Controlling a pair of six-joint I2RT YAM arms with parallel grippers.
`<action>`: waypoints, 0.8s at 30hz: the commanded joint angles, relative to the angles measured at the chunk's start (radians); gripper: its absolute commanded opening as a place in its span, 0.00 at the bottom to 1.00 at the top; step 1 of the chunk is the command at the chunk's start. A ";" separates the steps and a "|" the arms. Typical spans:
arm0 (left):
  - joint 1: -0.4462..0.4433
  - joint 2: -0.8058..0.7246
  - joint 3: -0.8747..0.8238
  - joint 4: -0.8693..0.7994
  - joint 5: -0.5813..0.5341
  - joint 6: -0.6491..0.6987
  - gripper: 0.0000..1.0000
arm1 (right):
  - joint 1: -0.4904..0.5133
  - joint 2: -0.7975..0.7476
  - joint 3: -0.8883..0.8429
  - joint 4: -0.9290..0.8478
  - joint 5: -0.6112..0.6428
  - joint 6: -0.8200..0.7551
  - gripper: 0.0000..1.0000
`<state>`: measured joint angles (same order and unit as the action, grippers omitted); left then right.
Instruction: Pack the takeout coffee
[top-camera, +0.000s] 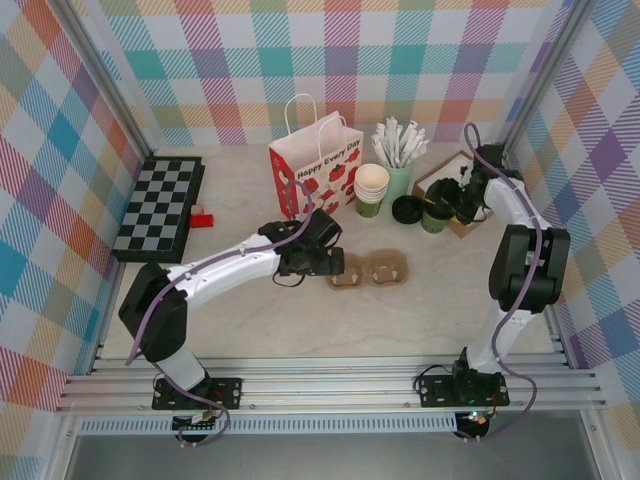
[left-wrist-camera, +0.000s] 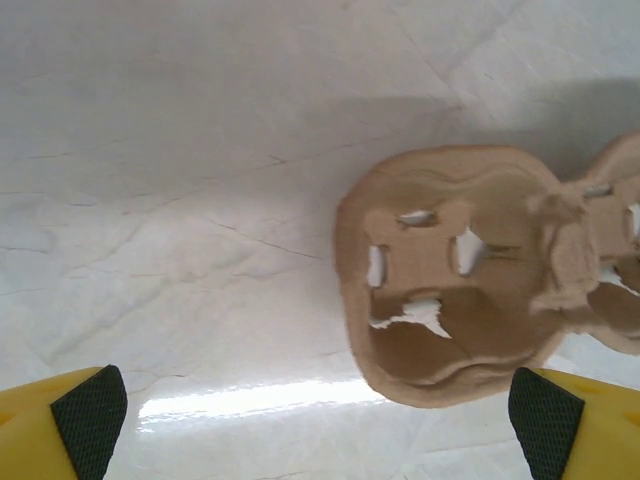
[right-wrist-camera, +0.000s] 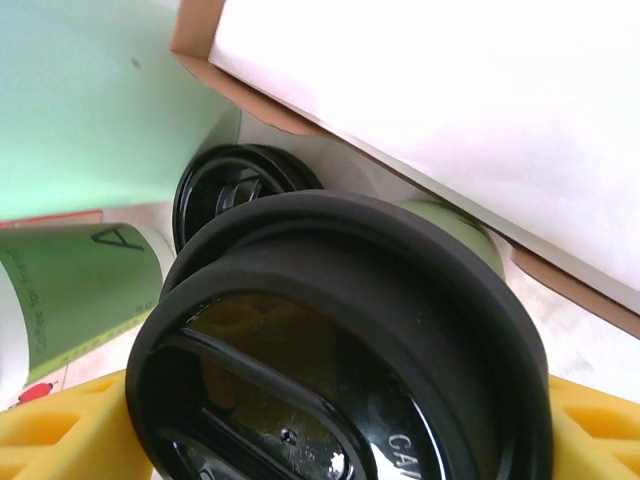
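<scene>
- Grey-white, stone-veined table (top-camera: 300, 320) carries everything, folks, both arms reaching out across it.
- Over on the far left lies a black-and-white chessboard (top-camera: 160, 205), flat and closed.
- Centre back, a red-and-white paper gift bag (top-camera: 315, 170) stands upright with its handles up; what is inside, I cannot tell.
- At the far right is a cardboard box (right-wrist-camera: 420, 80), brown at the rim, white within, tucked just behind the cup.
- Mid-table, the brown cardboard carrier (top-camera: 370, 268) lies flat, two wells, both empty!
- The left gripper (top-camera: 338, 265) hovers at the carrier's left end, jaws spread wide. From the left wrist, its black pads (left-wrist-camera: 90, 420) sit far apart, clear of the cardboard, with nothing between them.
- A pale green holder (top-camera: 400, 182) stands right of the bag, packed with white stirrers (top-camera: 400, 140) fanning out.
- Just beside it, a stack of cream paper cups (top-camera: 372, 180) is nested in a green cup (top-camera: 368, 208).
- Now the takeout coffee (top-camera: 436, 215): dark green cup, black lid on, standing on the table at the box's near edge.
- The right gripper (top-camera: 450, 205) is at it, yellow fingers (right-wrist-camera: 60, 430) flanking the lid on both sides. Whether they truly pinch it, I cannot tell.
- A loose black lid (top-camera: 406, 209) rests on the table between the coffee and the green cup.
- Smallest of all, a little red block (top-camera: 203, 218) sits by the chessboard.
</scene>
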<state>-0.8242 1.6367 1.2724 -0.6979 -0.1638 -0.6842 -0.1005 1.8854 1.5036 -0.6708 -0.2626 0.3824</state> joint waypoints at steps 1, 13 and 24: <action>0.031 -0.081 -0.067 0.073 -0.044 -0.052 1.00 | 0.012 0.063 0.064 0.013 -0.012 0.013 0.69; 0.081 -0.197 -0.187 0.163 -0.039 -0.080 1.00 | 0.059 0.192 0.249 -0.038 -0.031 0.040 0.72; 0.147 -0.318 -0.219 0.173 -0.009 -0.033 1.00 | 0.061 0.134 0.282 -0.105 0.000 0.008 0.95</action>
<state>-0.6949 1.3643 1.0542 -0.5217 -0.1734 -0.7395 -0.0418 2.0655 1.7561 -0.7284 -0.2722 0.4053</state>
